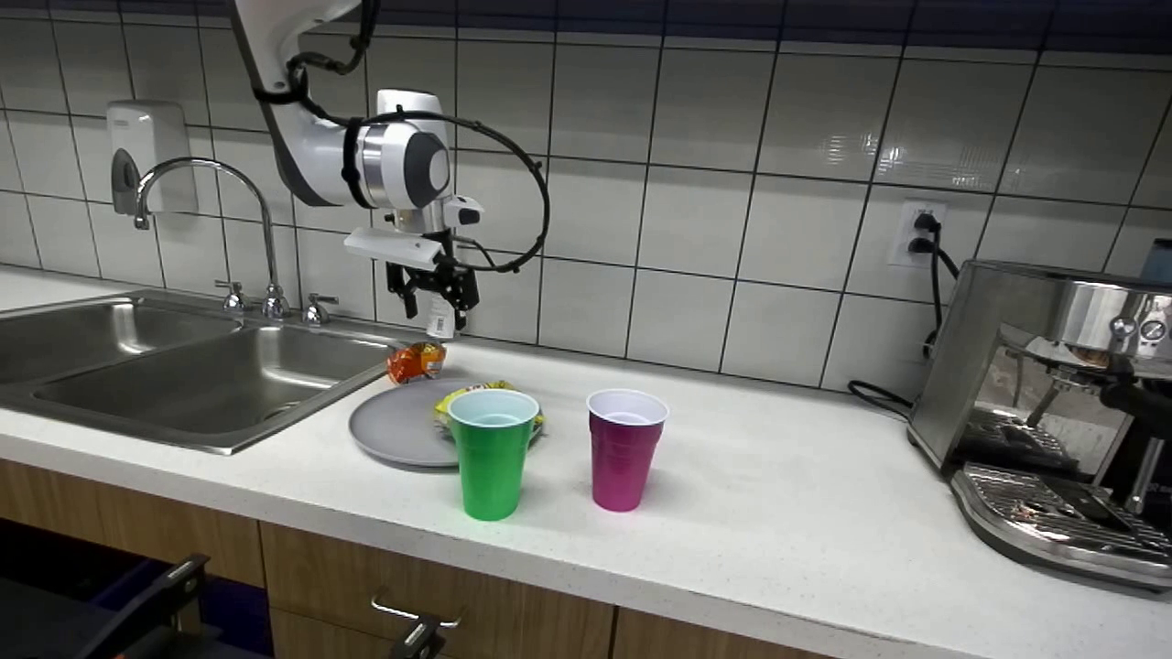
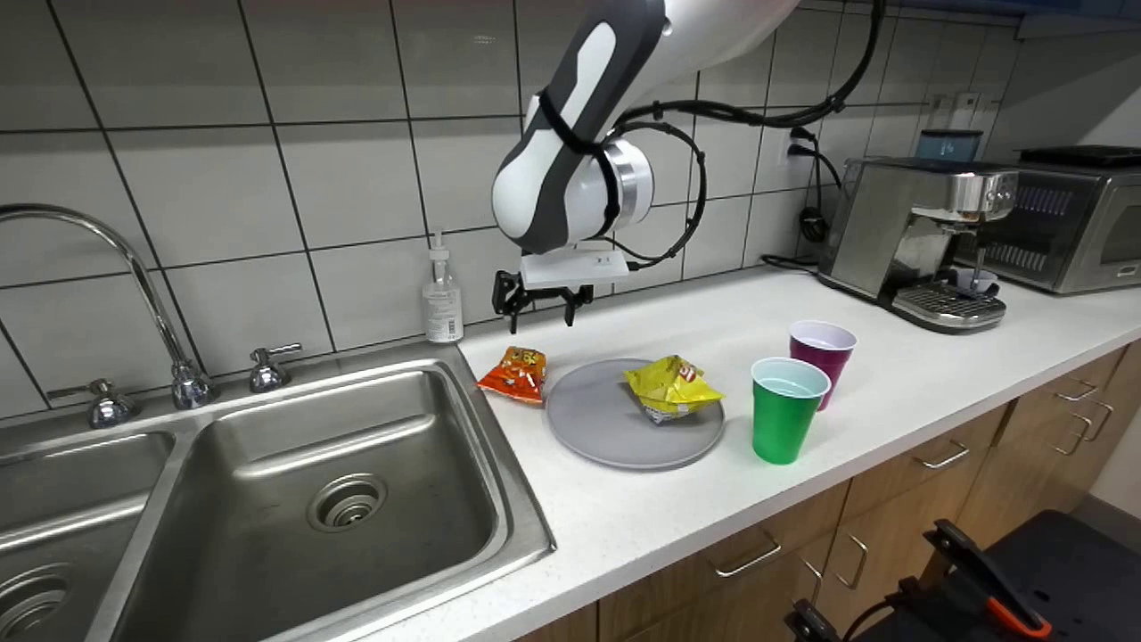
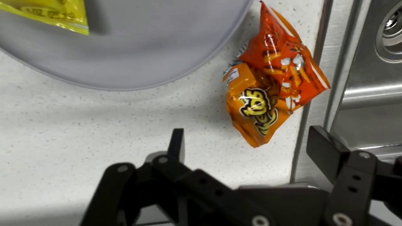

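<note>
One pincer (image 2: pixel 541 323) w/ jaws wide apart, nothing held, nr orange pkt (image 2: pixel 517 374), yellow pkt (image 2: pixel 670 385) on gray plate (image 2: pixel 599 426)

Free air between the gripper (image 2: pixel 541 327) and the orange snack bag (image 2: pixel 519 373).
Soap bottle (image 2: pixel 442 308) and faucet (image 2: pixel 143 272) rise by the sink (image 2: pixel 497 446); beyond the plate (image 2: pixel 588 419) stand a green cup (image 1: pixel 492 469) and magenta cup (image 1: pixel 625 462), then open counter (image 1: pixel 787 476) to the coffee machine (image 2: pixel 878 232).
</note>
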{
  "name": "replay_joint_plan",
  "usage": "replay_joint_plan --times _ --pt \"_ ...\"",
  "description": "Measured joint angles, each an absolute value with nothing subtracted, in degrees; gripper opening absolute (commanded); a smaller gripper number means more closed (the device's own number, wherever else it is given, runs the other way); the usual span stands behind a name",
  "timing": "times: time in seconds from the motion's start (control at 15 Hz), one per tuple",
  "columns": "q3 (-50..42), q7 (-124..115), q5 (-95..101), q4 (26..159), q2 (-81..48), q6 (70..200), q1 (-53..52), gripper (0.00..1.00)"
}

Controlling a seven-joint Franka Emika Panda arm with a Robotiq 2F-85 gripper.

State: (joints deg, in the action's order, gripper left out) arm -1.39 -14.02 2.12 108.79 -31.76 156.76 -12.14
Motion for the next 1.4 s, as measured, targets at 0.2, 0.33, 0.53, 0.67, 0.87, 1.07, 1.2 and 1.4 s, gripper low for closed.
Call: replay_joint_plan --times 0.2,0.33,0.53,0.67,0.87,1.07,1.2,1.4 --pt "0.5 -9.4 0.1 111.1 -29.5 156.5 -8.5 1.00" --pt "2.0 -6.1 -2.0 112.3 -28.4 156.2 -5.8 1.00" --pt "4.6 -0.8 -6.2 113.3 -27.2 153.9 -1.7 1.00" --pt "5.5 1.8 -8.3 113.6 -26.5 151.8 0.2 1.00" --pt "5.5 3.9 -9.4 114.2 -25.5 149.1 1.9 1.00" --pt "4.9 4.1 -9.3 115.0 -24.7 147.4 2.3 1.00" --pt "4.3 4.1 -9.0 115.9 -24.2 146.8 2.3 1.00" --pt "3.2 3.8 -8.1 117.3 -23.7 146.3 2.1 1.00"
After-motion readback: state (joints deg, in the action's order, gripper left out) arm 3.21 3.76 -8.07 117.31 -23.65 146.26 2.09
